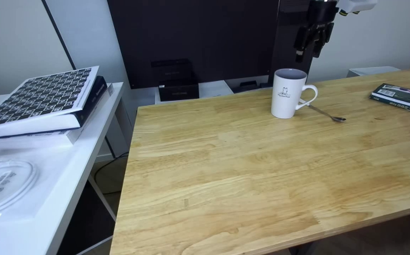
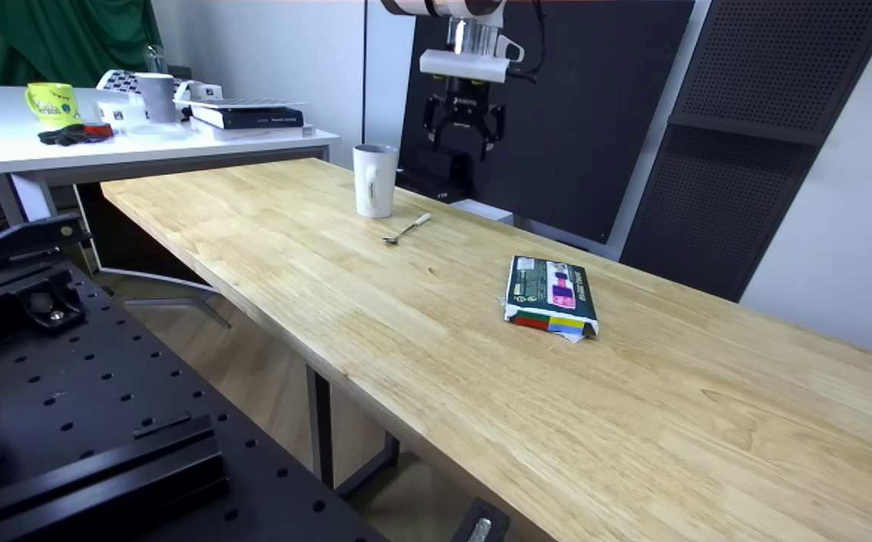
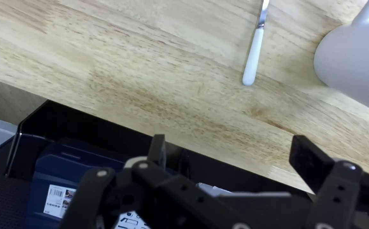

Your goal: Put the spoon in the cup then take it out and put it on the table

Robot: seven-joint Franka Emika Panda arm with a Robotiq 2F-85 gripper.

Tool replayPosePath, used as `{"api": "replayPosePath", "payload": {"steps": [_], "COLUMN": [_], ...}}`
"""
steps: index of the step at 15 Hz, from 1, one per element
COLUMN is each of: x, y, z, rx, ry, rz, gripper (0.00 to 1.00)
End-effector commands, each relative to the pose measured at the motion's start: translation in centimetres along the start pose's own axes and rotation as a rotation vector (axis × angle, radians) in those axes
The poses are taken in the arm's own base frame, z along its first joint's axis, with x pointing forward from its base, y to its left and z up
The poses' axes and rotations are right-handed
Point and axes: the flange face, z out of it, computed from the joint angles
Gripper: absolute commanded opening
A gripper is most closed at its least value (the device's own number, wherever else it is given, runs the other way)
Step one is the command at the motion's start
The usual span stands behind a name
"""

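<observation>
the jaws stand spread wide, high up by an edge of the table point(image 3: 171, 63), with nothing between the fingertips point(image 3: 310, 156) and nothing touching them; that spread would suit a coming grasp or a finished release, and i can't tell which.

below the jaws and out in front of them, the spoon point(image 3: 253, 60) lies flat on the table, white handle toward them and bowl pointing away. handle-first like that seems handy: the slim end can be pinched and the bowl left to go into the cup point(image 1: 284, 102).

the cup is below the jaws too, upright beside the spoon but apart from it, its loop turned away from them, so the mouth should be clear to reach from above. the two sit near each other, which probably spares the arm a long carry.

farthest from the jaws, a packet point(image 2: 551, 290) lies on the table, likely no part of this job.
</observation>
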Motion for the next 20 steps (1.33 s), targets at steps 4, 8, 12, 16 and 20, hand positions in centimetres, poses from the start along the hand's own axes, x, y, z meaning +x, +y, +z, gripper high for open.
{"api": "replayPosePath", "payload": {"steps": [4,8,12,16,20], "x": [0.6,0.5,0.3,-0.4,-0.5], "y": [-1.2,-2.1,-2.7,-2.8,-2.8], "z": [2.0,3.3,4.5,5.1,5.3], "rx": [0.009,0.013,0.019,0.018,0.019], "ry": [-0.027,-0.039,-0.052,-0.058,-0.06], "rz": [0.058,0.071,0.083,0.049,0.047], "gripper": [1.0,1.0,1.0,1.0,1.0]}}
